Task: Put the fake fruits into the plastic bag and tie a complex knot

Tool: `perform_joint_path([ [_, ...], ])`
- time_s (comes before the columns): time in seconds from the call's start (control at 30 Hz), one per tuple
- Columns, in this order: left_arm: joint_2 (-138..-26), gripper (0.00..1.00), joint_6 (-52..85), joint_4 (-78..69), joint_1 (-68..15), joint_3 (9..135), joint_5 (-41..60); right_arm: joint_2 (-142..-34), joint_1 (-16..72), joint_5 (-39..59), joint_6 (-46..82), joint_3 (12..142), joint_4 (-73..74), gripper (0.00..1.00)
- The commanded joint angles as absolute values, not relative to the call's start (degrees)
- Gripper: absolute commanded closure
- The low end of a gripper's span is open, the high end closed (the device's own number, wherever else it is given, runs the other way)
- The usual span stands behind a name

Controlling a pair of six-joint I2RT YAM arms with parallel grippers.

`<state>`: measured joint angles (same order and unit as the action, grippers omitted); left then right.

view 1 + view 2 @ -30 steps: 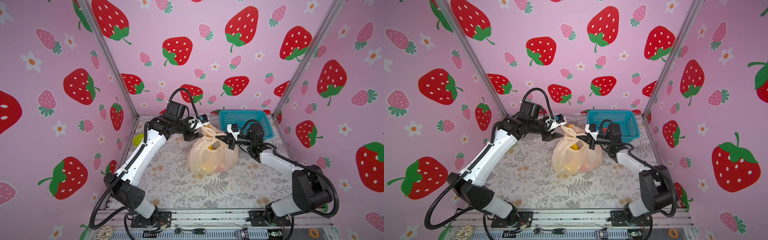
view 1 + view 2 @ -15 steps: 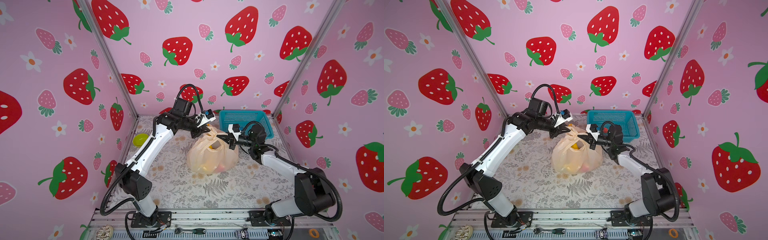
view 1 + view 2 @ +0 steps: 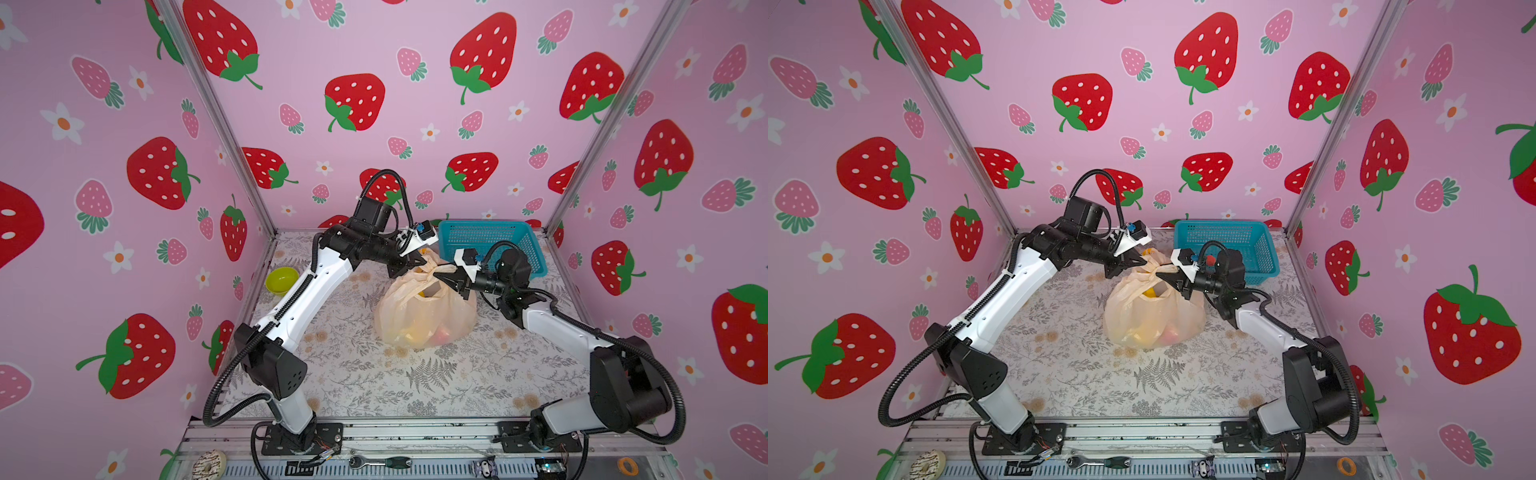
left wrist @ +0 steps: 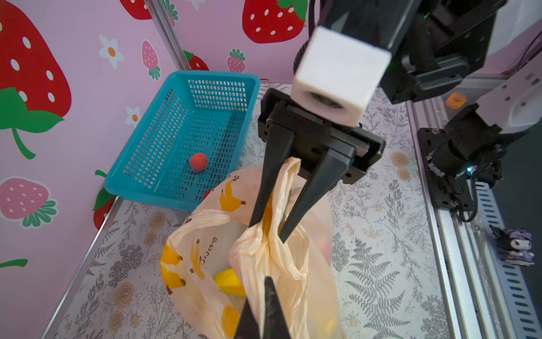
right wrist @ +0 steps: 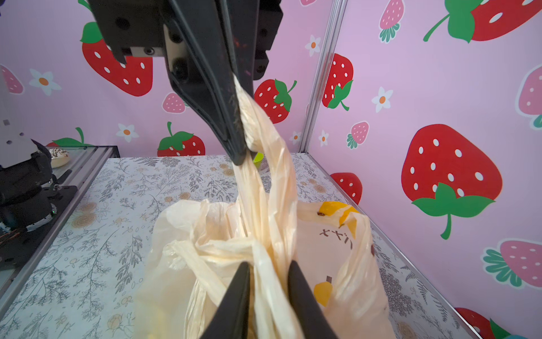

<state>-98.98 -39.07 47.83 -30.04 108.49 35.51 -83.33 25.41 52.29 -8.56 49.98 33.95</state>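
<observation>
While the plastic bag (image 3: 424, 320) (image 3: 1154, 320) stands on the table (image 3: 374, 374), both grippers work at its gathered top. A small green bowl (image 3: 282, 280) sits well to the left of the left gripper (image 3: 419, 264) (image 3: 1144, 262), on the outer side of its arm.

1. Left gripper: clenched. In the right wrist view its fingertips (image 5: 243, 155) pinch one handle strip (image 5: 258, 123) of the bag, and the strip runs from them down to the knot (image 5: 240, 243).
2. Knot: it sits between the two grippers in both top views (image 3: 432, 270) (image 3: 1156, 270), just ahead of and below the left fingertips.
3. Fruit: a yellow banana (image 4: 230, 281) shows through the bag mouth beneath the knot. A red fruit (image 3: 442, 332) shows through the bag wall lower down.
4. Right gripper (image 3: 451, 279) (image 4: 269, 227) (image 5: 268, 264): released. Its jaws stand parted at the knot, and a length of bag plastic passes through the gap between them.
5. Basket (image 3: 490, 241) (image 4: 176, 141): it stands just behind the right gripper. One strawberry (image 4: 198, 162) lies on its floor, outside the bag.
</observation>
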Motion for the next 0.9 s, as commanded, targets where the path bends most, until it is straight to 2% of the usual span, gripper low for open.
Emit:
perform_joint_path([
  [0.0, -99.3, 1.00, -39.3, 48.9, -30.5, 111.0, 36.2, -82.4, 25.2, 52.0, -11.4, 51.5, 32.0, 0.67],
  [0.17, -99.4, 1.00, -39.3, 48.8, -30.6, 111.1, 36.4, -83.1, 25.2, 50.8, -12.9, 52.6, 30.2, 0.57],
  [0.57, -100.0, 1.00, -39.1, 48.7, -31.5, 111.5, 36.4, -86.8, 25.3, 52.4, -13.4, 56.1, 28.4, 0.57],
  [0.7, -100.2, 1.00, -38.9, 48.7, -31.7, 111.8, 36.5, -87.4, 25.3, 52.2, -13.5, 56.2, 28.3, 0.63],
  [0.87, -100.2, 1.00, -39.0, 48.6, -31.7, 111.8, 35.7, -87.4, 25.3, 52.4, -13.1, 56.4, 28.2, 0.81],
])
